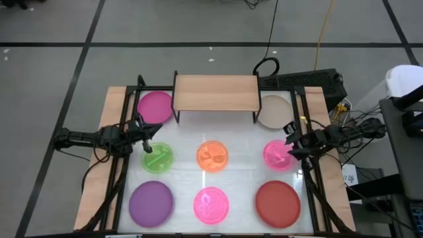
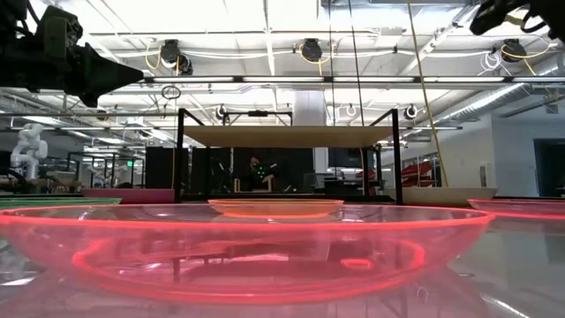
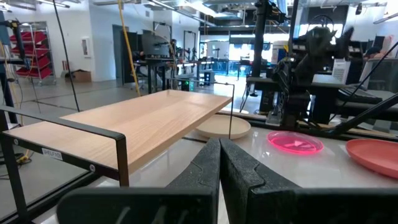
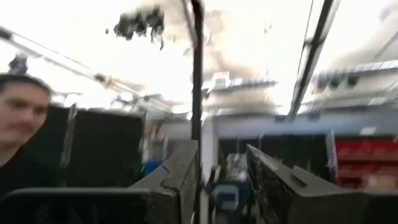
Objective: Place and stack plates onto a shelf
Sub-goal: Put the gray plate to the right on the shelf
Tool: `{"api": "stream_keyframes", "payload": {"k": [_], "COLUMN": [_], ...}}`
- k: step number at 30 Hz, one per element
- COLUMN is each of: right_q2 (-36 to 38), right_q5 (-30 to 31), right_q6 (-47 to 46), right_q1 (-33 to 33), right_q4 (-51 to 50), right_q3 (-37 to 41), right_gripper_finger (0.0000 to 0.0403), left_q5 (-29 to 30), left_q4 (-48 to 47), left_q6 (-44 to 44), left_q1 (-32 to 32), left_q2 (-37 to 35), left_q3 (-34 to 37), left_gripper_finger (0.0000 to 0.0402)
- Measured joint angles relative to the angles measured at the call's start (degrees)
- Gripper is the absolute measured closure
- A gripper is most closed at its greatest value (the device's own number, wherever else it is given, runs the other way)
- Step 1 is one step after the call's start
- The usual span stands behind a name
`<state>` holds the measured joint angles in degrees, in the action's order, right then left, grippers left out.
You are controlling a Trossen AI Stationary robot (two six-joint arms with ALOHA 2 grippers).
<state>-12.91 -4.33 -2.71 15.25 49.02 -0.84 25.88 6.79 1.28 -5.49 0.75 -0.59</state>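
Note:
The shelf [image 1: 215,92], a light-wood board on black legs, stands at the table's far middle and also shows in the left wrist view [image 3: 143,121]. On the table lie the magenta plate [image 1: 155,107], beige plate [image 1: 273,110], green plate [image 1: 157,158], orange plate [image 1: 213,155], one pink plate [image 1: 276,156], the purple plate [image 1: 151,203], a second pink plate [image 1: 211,204] and the red plate [image 1: 277,203]. My left gripper [image 3: 219,165] is shut and hovers between the magenta and green plates [image 1: 147,140]. My right gripper [image 4: 224,171] [image 1: 289,137] is open, raised over the far-right edge of the pink plate.
Wooden rails and dark frame bars run along the table's left [image 1: 119,165] and right [image 1: 310,172] sides. Cables and equipment sit beyond the far-right corner [image 1: 317,79]. A person shows in the right wrist view [image 4: 18,124], beyond the table.

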Motion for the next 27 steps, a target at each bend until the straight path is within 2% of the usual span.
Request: {"api": "stream_keyframes", "payload": {"k": [6, 15, 22, 27], "right_q2": [0.0, 0.0, -0.6, -3.7], "right_q5": [10.5, 24.0, 40.9, 45.0], "right_q6": [4.3, 3.7, 15.2, 23.5], "right_q1": [0.0, 0.0, 0.0, 0.0], "right_q4": [7.7, 3.2, -2.6, -3.9], "right_q3": [0.0, 0.0, 0.0, -2.8], "right_gripper_finger": [0.0284, 0.0284, 0.0284, 0.0284], "left_q5": [0.0, 0.0, 0.0, 0.0], "left_q4": [0.0, 0.0, 0.0, 0.0], "left_q6": [0.0, 0.0, 0.0, 0.0], "left_q1": [0.0, 0.0, 0.0, 0.0], "left_q2": [0.0, 0.0, 0.0, 0.0], "left_q3": [0.0, 0.0, 0.0, 0.0], "left_gripper_finger": [0.0394, 0.0394, 0.0394, 0.0394]}}
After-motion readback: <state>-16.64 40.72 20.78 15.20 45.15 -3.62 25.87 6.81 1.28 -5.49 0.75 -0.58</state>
